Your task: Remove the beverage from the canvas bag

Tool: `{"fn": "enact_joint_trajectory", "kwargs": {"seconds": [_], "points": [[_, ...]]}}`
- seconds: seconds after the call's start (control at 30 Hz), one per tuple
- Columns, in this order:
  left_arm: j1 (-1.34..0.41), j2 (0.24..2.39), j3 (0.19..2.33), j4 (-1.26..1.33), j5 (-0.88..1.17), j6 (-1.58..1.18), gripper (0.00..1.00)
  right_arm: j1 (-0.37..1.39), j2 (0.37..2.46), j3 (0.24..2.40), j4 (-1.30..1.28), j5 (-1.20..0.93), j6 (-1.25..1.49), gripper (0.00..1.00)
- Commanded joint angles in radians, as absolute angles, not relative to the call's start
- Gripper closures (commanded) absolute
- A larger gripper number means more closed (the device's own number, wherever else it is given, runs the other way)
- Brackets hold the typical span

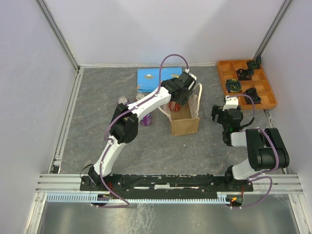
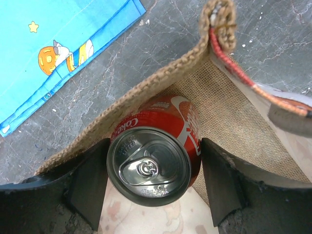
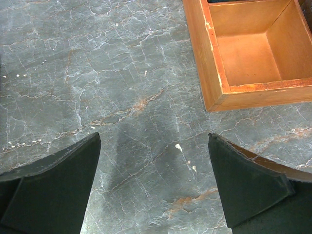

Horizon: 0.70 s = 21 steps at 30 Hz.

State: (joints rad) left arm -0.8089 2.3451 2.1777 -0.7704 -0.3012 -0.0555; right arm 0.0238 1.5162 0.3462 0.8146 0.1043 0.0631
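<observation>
**L gripper clamped on can inside bag; R gripper spread over bare table**

Top external: the left gripper (image 1: 175, 102) reaches down into the open mouth of the canvas bag (image 1: 185, 125), at the bag's far end. A red Coke can (image 1: 174, 106) shows right under it, inside the bag walls. The near half of the bag lies toward the arm base from the gripper. A blue printed sheet (image 1: 153, 79) lies just beyond and left of the gripper. Three loose cans (image 1: 140, 108) stand further left, w/ open grey table (image 1: 97, 122) around them. The right gripper (image 1: 219, 115) hangs low over the table, well apart from the bag. The orange tray (image 1: 222, 73) sits beyond it, to its right.

Left wrist: the gripper (image 2: 155, 183) pinches the can (image 2: 151, 168). One finger (image 2: 90, 183) presses its left side, the other pad meets its right side, so the jaws stand approx one can-width apart. The can top faces the cam, tab unopened. The bag rim (image 2: 161, 83) curves close around the can's far side, burlap lining to the right, little slack btwn can and rim. The blue sheet (image 2: 63, 53) lies outside the bag, up-left.

Right wrist: the gripper (image 3: 152, 139) is spread wide, nothing btwn the fingers (image 3: 53, 185), only bare marbled table below. The tray corner (image 3: 210, 68) sits ahead and right, apart from the right finger.
</observation>
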Motion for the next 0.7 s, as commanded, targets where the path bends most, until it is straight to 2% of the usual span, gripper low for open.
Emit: {"fn": "enact_joint_trajectory", "kwargs": {"seconds": [0.0, 0.13, 0.2, 0.27, 0.3, 0.33, 0.37, 0.4, 0.67], "points": [[-0.810, 2.376, 2.191, -0.821, -0.257, -0.084, 0.26, 0.021, 1.512, 0.371, 0.857, 0.097, 0.058, 0.01], [-0.811, 2.386, 2.189, -0.822, -0.248, -0.083, 0.33, 0.021, 1.513, 0.370, 0.856, 0.097, 0.058, 0.01], [-0.811, 2.389, 2.186, -0.822, -0.242, -0.084, 0.39, 0.021, 1.512, 0.370, 0.856, 0.097, 0.058, 0.01], [-0.810, 2.391, 2.186, -0.826, -0.235, -0.084, 0.52, 0.021, 1.513, 0.370, 0.856, 0.097, 0.058, 0.01], [-0.810, 2.391, 2.186, -0.830, -0.233, -0.082, 0.67, 0.021, 1.511, 0.370, 0.856, 0.097, 0.058, 0.01], [-0.810, 2.390, 2.186, -0.831, -0.231, -0.082, 0.75, 0.021, 1.513, 0.369, 0.856, 0.097, 0.058, 0.01], [-0.810, 2.387, 2.186, -0.833, -0.229, -0.080, 0.91, 0.021, 1.513, 0.370, 0.857, 0.097, 0.058, 0.01], [-0.811, 2.381, 2.186, -0.832, -0.224, -0.078, 0.96, 0.021, 1.513, 0.370, 0.856, 0.097, 0.058, 0.01], [-0.811, 2.274, 2.286, -0.831, -0.142, -0.025, 0.97, 0.021, 1.512, 0.370, 0.856, 0.097, 0.058, 0.01]]}}
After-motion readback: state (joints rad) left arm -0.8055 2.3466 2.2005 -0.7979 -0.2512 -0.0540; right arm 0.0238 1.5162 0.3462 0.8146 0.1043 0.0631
